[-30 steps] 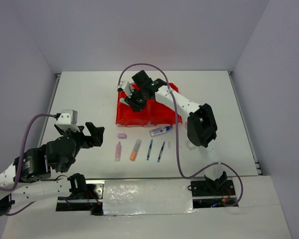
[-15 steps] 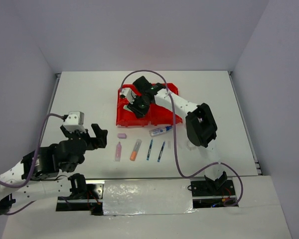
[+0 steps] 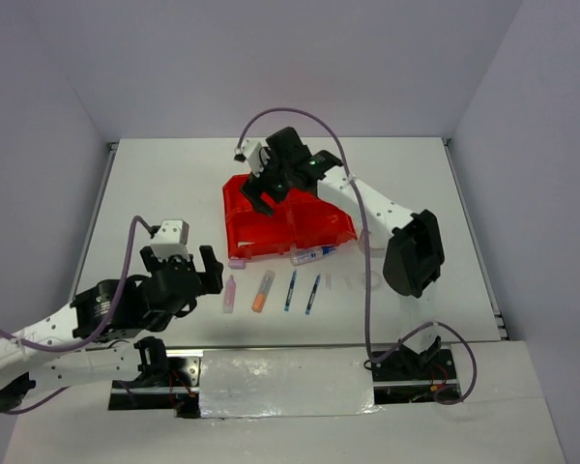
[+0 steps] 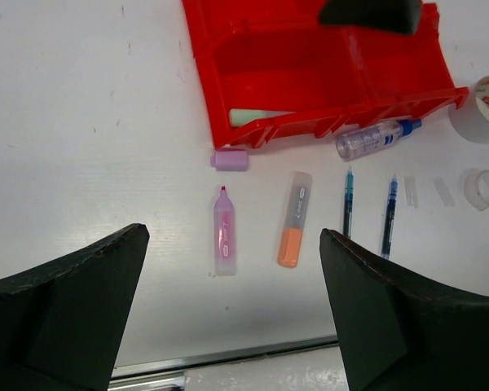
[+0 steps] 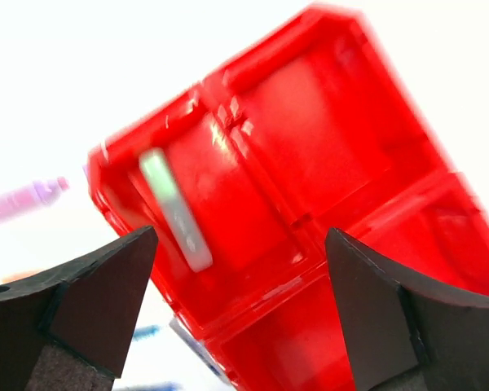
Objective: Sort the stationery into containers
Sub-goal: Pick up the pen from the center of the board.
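The red containers (image 3: 304, 224) stand mid-table. A green highlighter (image 5: 175, 208) lies in their near-left bin (image 4: 257, 116). My right gripper (image 3: 271, 184) hovers open and empty above the block (image 5: 240, 235). In front of the bins lie a purple highlighter cap, a pink highlighter (image 4: 224, 230), an orange highlighter (image 4: 294, 218), two blue pens (image 4: 347, 202) (image 4: 390, 216) and a glue tube (image 4: 375, 138). My left gripper (image 3: 208, 269) is open and empty, above the table just left of the pink highlighter (image 4: 232, 238).
Two clear tape rolls (image 4: 482, 110) (image 4: 482, 188) sit right of the pens. The table's metal front edge (image 4: 228, 358) runs just below the left fingers. The right arm's cable (image 3: 353, 242) loops over the right side of the table.
My right gripper has opened and risen from the bins, leaving the green highlighter in the near-left bin. The left arm has swung right towards the row of items. The bin block looks slightly shifted.
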You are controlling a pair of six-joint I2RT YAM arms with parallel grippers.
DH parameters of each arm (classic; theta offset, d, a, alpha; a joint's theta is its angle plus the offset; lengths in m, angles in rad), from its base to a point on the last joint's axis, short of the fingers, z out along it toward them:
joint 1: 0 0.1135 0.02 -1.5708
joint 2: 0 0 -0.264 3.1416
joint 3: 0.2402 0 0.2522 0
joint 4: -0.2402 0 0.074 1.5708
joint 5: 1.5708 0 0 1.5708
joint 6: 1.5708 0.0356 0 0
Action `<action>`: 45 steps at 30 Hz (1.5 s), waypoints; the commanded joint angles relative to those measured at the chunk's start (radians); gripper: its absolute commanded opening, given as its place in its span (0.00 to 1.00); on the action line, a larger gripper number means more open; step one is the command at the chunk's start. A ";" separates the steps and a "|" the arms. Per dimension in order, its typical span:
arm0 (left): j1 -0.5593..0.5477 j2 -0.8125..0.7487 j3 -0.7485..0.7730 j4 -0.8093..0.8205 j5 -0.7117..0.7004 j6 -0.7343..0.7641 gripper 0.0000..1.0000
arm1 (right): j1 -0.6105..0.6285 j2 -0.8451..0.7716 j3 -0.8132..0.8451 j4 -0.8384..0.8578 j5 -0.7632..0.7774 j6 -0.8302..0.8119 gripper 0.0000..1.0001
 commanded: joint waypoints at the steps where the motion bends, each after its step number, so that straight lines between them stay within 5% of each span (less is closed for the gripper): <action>1: -0.003 0.035 -0.042 -0.011 0.021 -0.100 0.99 | -0.008 -0.156 -0.050 0.155 0.047 0.170 0.91; 5: -0.003 0.103 -0.053 -0.036 0.044 -0.171 0.99 | 0.006 -0.210 -0.124 0.177 0.065 0.321 0.86; 8: -0.003 0.103 -0.080 -0.016 0.064 -0.207 0.99 | 0.011 -0.239 -0.219 0.252 0.190 0.522 0.61; 10: -0.001 0.108 -0.090 -0.027 0.072 -0.259 0.99 | 0.015 -0.236 -0.271 0.269 0.235 0.587 0.68; 11: -0.001 0.112 -0.102 -0.022 0.081 -0.266 0.99 | 0.026 -0.206 -0.262 0.219 0.402 0.611 0.70; 18: -0.001 0.172 -0.168 0.028 0.171 -0.263 0.99 | 0.046 -0.138 -0.199 0.114 0.568 0.738 0.68; 23: 0.008 0.196 -0.278 0.149 0.243 -0.240 0.97 | 0.077 -0.173 -0.268 0.172 0.466 0.786 0.68; 38: 0.301 0.430 -0.337 0.441 0.398 -0.025 0.64 | 0.271 -0.468 -0.622 0.330 0.444 0.987 0.51; 45: 0.316 0.529 -0.320 0.461 0.414 -0.019 0.63 | 0.293 -0.460 -0.693 0.384 0.424 1.024 0.49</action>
